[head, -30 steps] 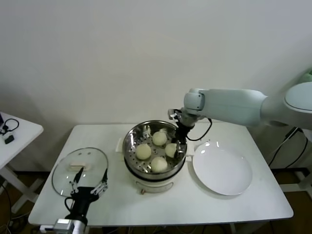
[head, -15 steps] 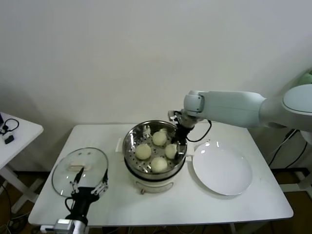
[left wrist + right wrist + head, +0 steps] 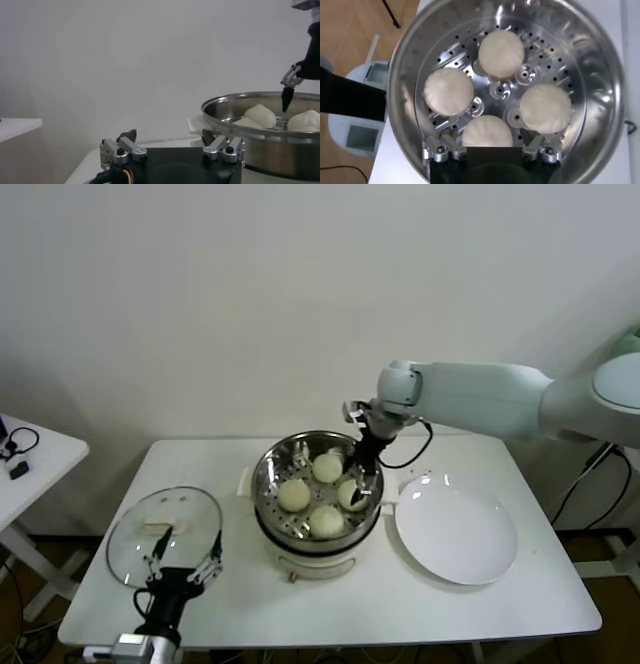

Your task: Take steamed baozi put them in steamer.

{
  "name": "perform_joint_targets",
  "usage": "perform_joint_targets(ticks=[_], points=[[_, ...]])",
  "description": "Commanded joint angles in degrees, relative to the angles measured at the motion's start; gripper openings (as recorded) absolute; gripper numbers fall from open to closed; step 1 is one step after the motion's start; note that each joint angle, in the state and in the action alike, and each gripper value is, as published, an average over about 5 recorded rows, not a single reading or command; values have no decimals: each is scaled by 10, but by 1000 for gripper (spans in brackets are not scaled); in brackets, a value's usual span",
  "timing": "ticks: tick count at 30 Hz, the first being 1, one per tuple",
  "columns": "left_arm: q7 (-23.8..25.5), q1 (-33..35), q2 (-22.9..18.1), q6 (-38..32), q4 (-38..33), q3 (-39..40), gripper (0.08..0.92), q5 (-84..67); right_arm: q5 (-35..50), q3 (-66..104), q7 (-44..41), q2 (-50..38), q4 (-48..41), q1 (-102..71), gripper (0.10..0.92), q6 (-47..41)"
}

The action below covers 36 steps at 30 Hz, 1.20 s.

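Risen: right tool (image 3: 358, 487), fingers apart | steamed baozi (image 3: 487, 132) just below, released | steamer (image 3: 270, 469)

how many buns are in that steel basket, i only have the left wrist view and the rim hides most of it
Observer: Four cream-white round dough buns sit in a ring on the perforated floor of the round shiny steel steamer basket.
Operator: is the right gripper holding one
Observer: No. The right gripper is open, with a finger on either side of the bun nearest the plate and a gap to it on both sides.
Operator: any left on the plate
Observer: None. The flat white round plate, on the robot's right of the steamer, carries no bun.
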Motion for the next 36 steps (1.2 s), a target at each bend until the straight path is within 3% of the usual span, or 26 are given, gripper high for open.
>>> perform_joint_targets(ticks=[1, 16, 26, 31, 36], points=[[-1, -8, -2, 4, 0, 0, 823, 0, 20, 52, 29, -54, 20, 15, 823, 9], [-7, -53, 0, 17, 10, -14, 823, -6, -91, 300, 194, -263, 139, -142, 823, 38], [1, -76, -5, -6, 15, -6, 823, 24, -185, 639, 310, -389, 237, -463, 823, 90], [6, -77, -5, -9, 19, -7, 823, 31, -220, 874, 331, -386, 276, -693, 823, 110], [11, -75, -4, -10, 21, -8, 823, 35, -273, 1072, 345, -315, 299, -889, 823, 141]])
